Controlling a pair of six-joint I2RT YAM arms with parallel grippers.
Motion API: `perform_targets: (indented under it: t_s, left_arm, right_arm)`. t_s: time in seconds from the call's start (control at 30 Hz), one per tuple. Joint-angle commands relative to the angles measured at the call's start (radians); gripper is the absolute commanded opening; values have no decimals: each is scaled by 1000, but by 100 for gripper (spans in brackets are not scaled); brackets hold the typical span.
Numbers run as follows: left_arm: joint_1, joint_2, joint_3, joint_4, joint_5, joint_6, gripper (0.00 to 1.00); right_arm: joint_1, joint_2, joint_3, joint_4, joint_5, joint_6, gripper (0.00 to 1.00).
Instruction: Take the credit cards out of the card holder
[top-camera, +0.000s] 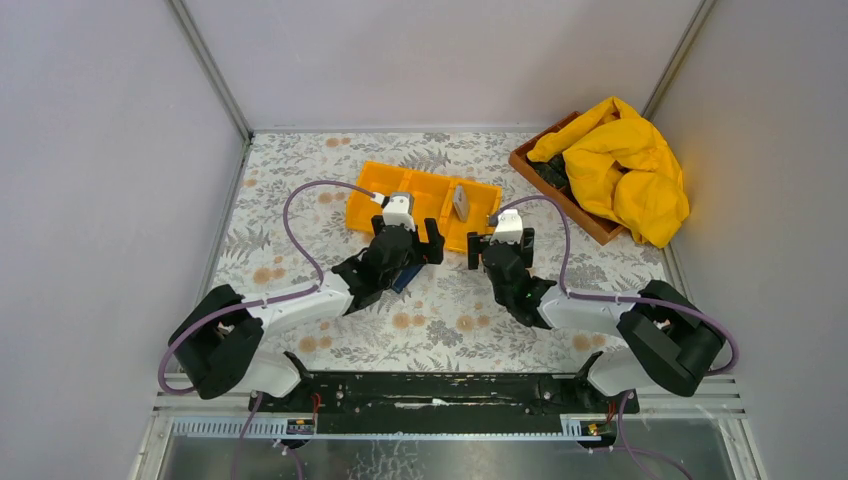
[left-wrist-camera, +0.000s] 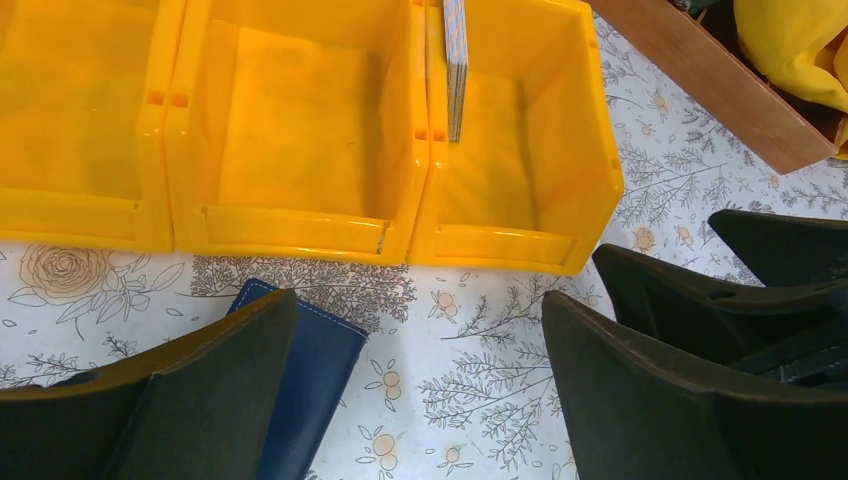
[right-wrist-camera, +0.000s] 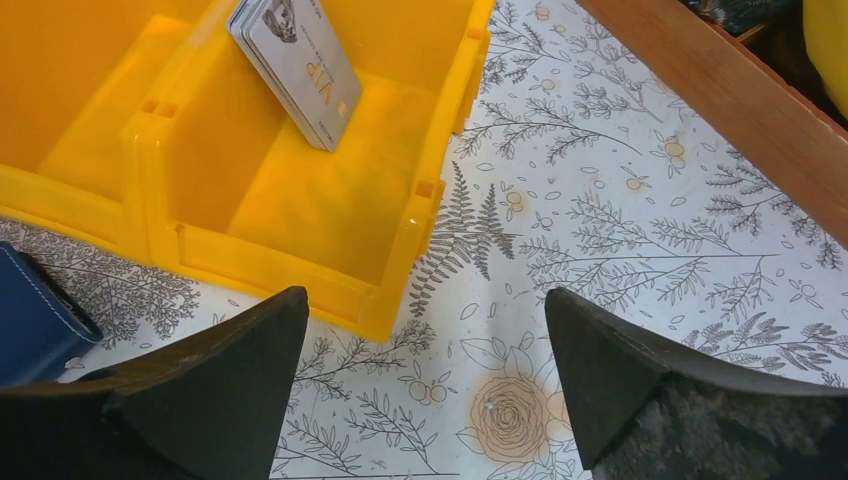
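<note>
The credit cards (top-camera: 460, 203) stand as a small grey stack leaning in the right compartment of the orange tray (top-camera: 362, 212). They show edge-on in the left wrist view (left-wrist-camera: 456, 70) and face-on in the right wrist view (right-wrist-camera: 295, 65). The dark blue card holder (top-camera: 405, 278) lies closed on the table in front of the tray, partly under my left arm. It also shows beside my left finger (left-wrist-camera: 315, 365) and at the left edge of the right wrist view (right-wrist-camera: 30, 320). My left gripper (top-camera: 410, 237) (left-wrist-camera: 420, 305) is open and empty. My right gripper (top-camera: 500, 246) (right-wrist-camera: 425, 300) is open and empty just in front of the tray's right corner.
A wooden box (top-camera: 560, 195) holding a yellow cloth (top-camera: 625, 165) stands at the back right; its edge shows in both wrist views (left-wrist-camera: 720, 90) (right-wrist-camera: 730, 100). The tray's left and middle compartments (left-wrist-camera: 290, 130) hold nothing. Grey walls close in the floral table.
</note>
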Motion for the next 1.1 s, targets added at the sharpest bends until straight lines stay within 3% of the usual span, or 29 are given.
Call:
perform_targets:
  t_s: [0.0,0.1,0.23,0.37,0.6,1.07]
  left_arm:
    - [-3,-16,-16,62,-2,9,100]
    - [-4,-20,-12,48,-20,16,100]
    - [-2,-37,-38,83,-17,29,100]
    - [-2,-68,-69,113,-11,34,100]
    - [-2,-71,-66,99,-32,27,100]
    - [-1,-72,-72,105,-49,12,100]
  right_arm:
    - [-10,20,66,-22,-23,19,97]
    - [-14,40,81,-41,-34,27,93]
    - [-22,49,93,-63,-45,41,63]
    - [-35,52,108,-100,-47,60,47]
    - [-87,58,119,-147,-134,118,3]
    - [-139,167,188,-220,-336,191,0]
